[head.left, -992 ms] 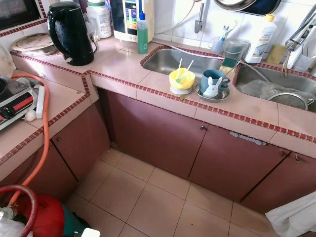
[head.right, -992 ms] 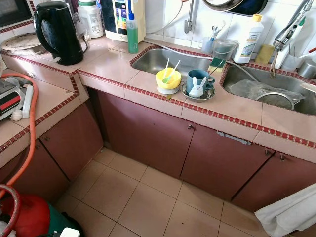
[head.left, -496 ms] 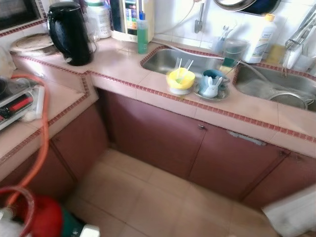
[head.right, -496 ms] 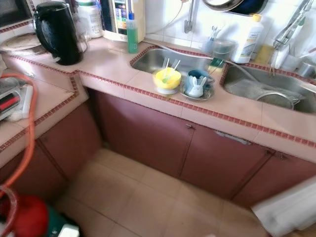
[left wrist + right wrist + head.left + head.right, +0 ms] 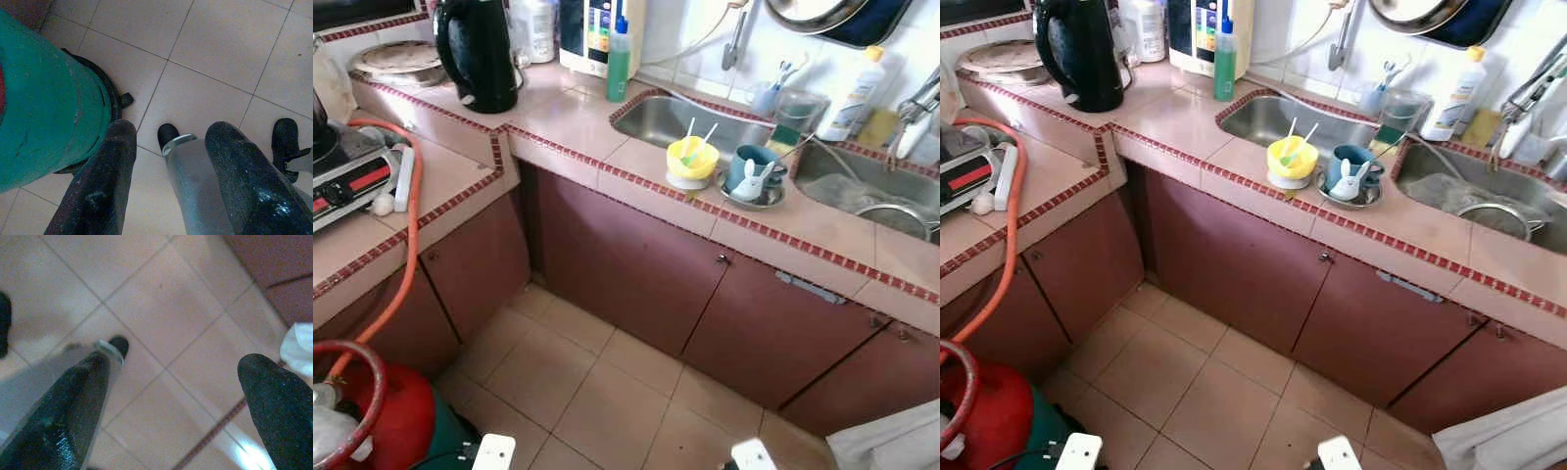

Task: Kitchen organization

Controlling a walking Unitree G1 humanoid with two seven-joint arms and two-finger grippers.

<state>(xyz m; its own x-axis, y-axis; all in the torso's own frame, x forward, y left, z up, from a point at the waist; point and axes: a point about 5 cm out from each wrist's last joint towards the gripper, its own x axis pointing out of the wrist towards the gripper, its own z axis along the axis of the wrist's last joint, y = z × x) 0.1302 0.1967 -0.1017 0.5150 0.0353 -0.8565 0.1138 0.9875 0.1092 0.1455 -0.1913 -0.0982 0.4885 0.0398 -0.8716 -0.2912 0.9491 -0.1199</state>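
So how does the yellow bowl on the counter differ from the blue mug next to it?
The yellow bowl is wide and shallow, while the blue mug is taller with a handle. The bowl rests on a white base and holds two spoons. The mug stands on a round metal saucer with a white rabbit figure in front. Both sit on the tiled ledge in front of the sinks.

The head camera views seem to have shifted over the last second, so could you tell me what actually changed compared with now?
The camera view swung slightly, and the right gripper moved too. Nothing was grasped or released. The yellow bowl, blue mug, black kettle and green bottle sit as before. The left gripper and right gripper hang open over the tiles.
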